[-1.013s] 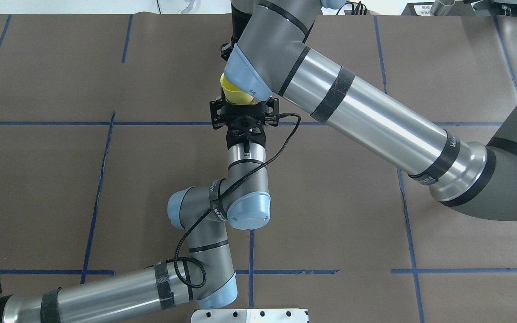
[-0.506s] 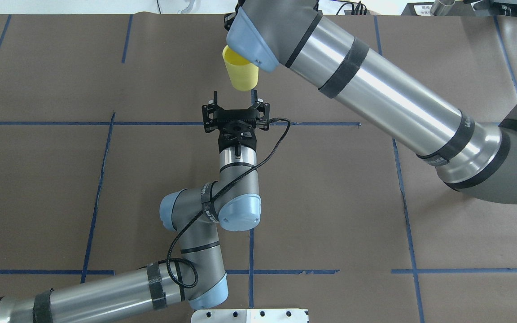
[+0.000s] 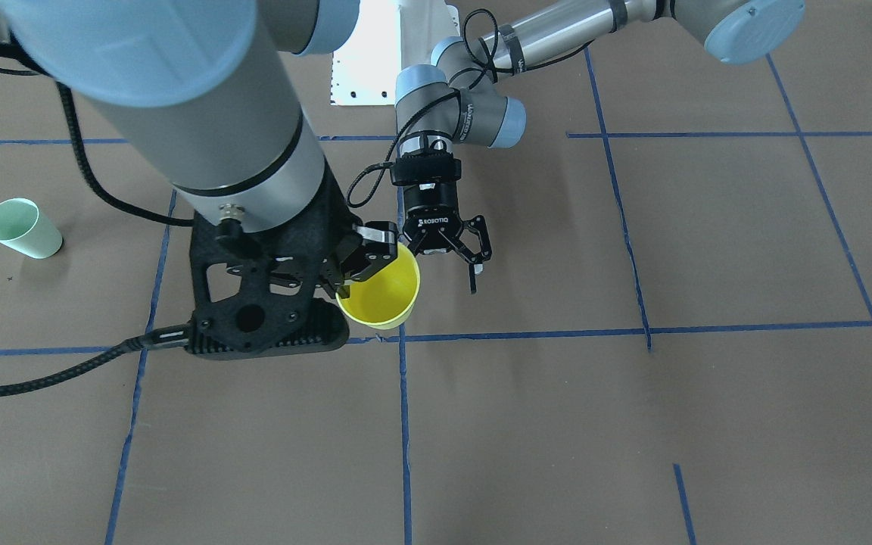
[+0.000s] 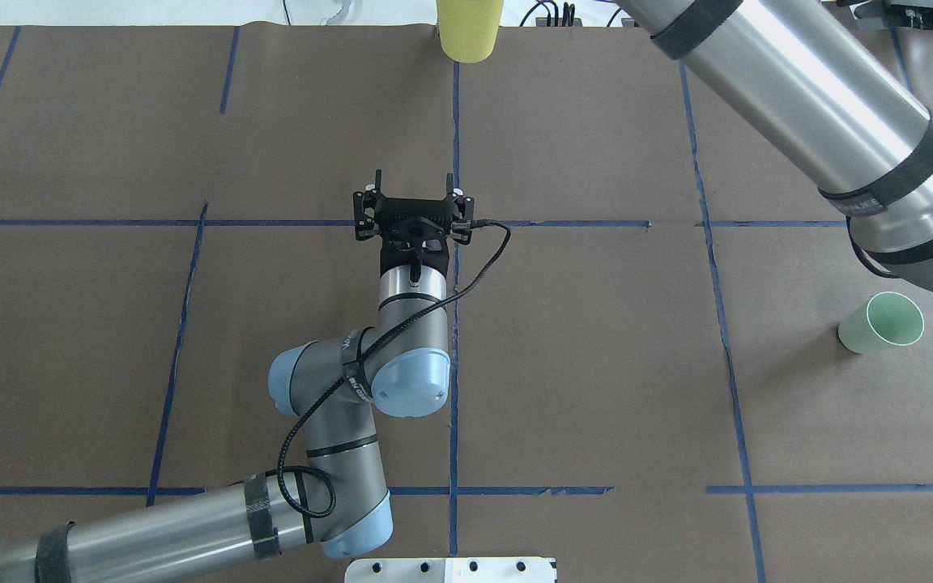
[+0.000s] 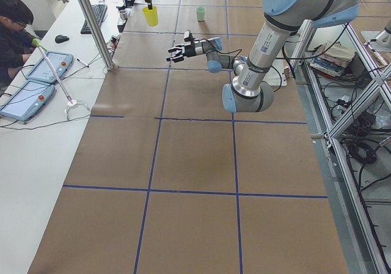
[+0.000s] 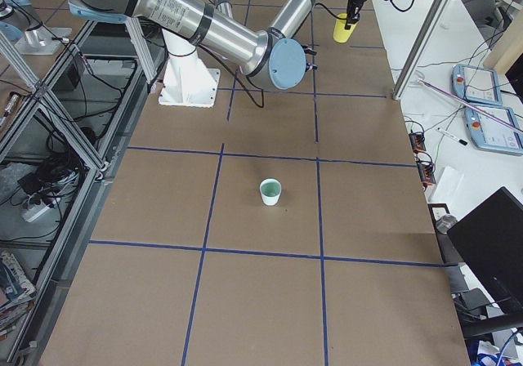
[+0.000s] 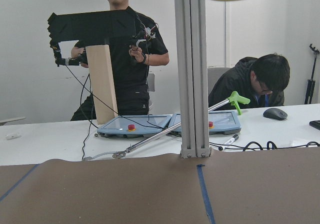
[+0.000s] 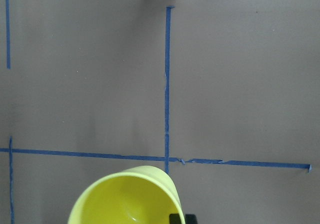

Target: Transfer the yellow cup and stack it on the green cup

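Yellow cup (image 3: 381, 294), smooth tapered plastic, hangs upright aloft.

Cups: 1 yellow cup (image 3: 381, 294), 1 green cup (image 4: 879, 324). Grippers: 2, left gripper (image 4: 413, 176) and right gripper (image 3: 351, 274). People: 2, standing operator (image 7: 122, 49) and seated operator (image 7: 260, 84).
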Robot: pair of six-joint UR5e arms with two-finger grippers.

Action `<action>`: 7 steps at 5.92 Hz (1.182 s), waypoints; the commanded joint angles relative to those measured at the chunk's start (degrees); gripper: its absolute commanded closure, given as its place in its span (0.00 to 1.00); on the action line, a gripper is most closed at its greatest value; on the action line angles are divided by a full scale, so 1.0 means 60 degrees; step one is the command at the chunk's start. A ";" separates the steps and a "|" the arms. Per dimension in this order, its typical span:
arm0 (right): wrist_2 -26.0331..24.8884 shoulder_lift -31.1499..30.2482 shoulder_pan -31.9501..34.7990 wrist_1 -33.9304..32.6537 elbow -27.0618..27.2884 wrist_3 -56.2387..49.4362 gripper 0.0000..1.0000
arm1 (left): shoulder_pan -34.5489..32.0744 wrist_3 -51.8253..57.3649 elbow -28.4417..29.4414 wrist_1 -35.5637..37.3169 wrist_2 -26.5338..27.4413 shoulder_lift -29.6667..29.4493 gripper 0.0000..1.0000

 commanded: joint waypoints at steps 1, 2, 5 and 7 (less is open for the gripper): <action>-0.0020 -0.2504 0.0321 -0.0002 0.2602 -0.0373 1.00 | -0.0868 0.1674 -0.1113 -0.0615 -0.2148 0.0691 0.00; -0.0078 -0.3534 0.0482 -0.0017 0.3560 -0.0449 1.00 | -0.1672 0.1709 -0.2032 -0.0502 -0.3975 0.1348 0.00; -0.0677 -0.6656 0.0775 0.0012 0.6857 -0.1767 1.00 | -0.3871 0.1694 -0.3614 0.2951 -0.8580 0.1850 0.00; -0.0693 -0.8384 0.1098 0.0100 0.7463 -0.2886 1.00 | -0.5074 0.1535 -0.5502 0.5581 -1.2065 0.2636 0.00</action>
